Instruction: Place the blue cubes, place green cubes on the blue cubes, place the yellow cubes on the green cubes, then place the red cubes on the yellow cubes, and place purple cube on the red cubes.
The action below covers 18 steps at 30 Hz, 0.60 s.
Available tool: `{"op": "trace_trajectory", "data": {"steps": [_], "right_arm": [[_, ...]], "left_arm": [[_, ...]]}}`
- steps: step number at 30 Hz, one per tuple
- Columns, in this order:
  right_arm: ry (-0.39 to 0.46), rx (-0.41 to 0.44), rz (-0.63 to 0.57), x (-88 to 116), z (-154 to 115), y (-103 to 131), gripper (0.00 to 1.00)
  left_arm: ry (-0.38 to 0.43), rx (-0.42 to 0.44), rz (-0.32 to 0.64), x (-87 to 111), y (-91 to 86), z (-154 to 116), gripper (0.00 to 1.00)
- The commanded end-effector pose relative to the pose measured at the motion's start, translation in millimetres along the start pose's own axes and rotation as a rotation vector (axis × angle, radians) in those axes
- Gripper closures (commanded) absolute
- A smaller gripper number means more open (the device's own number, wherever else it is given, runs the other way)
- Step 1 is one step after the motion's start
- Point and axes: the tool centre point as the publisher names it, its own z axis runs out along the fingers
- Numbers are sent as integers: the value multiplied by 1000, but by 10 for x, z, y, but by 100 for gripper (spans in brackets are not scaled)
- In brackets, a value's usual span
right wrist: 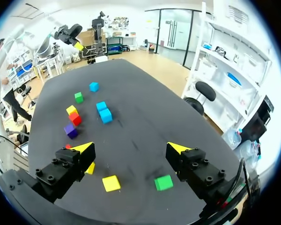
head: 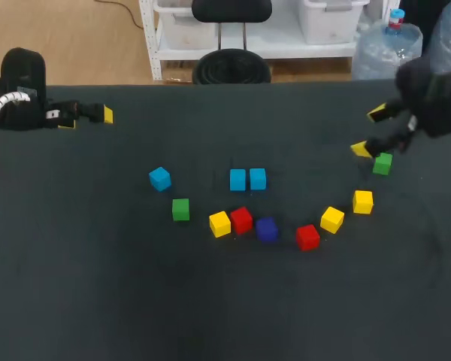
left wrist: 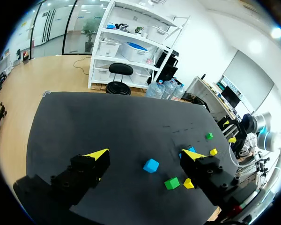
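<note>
Dark table top [head: 210, 316]; every cube sits flat on it, none stacked yet.

- Blue pair [head: 247, 180]: side by side with a small gap, centre of frame. Lone blue cube [head: 160, 178] is well to their left, with a green cube [head: 180, 209] just below it.
- Lower arc, left to right: yellow [head: 219, 223] touching red [head: 241, 219], purple cube [head: 267, 229], second red [head: 307, 237], two more yellows [head: 331, 219] [head: 363, 201].
- Right gripper [head: 368, 131]: upper right, fingers spread wide, holding nothing. Second green cube [head: 382, 163] lies just beside its lower fingertip.
- Left gripper [head: 88, 119]: upper left, fingers apart and empty, well away from the cubes.
</note>
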Motion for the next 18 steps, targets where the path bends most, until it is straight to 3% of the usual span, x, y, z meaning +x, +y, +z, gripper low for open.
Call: {"op": "trace_trajectory", "data": {"steps": [1, 8, 18], "right_arm": [[-3, 34, 8, 81, -319, 76, 0], [-37, 75, 33, 98, -538, 65, 0], [-36, 72, 55, 93, -582, 93, 0]], "left_arm": [[-2, 1, 0, 3, 6, 0, 0], [-2, 1, 0, 3, 6, 0, 0], [-2, 1, 0, 3, 6, 0, 0]]}}
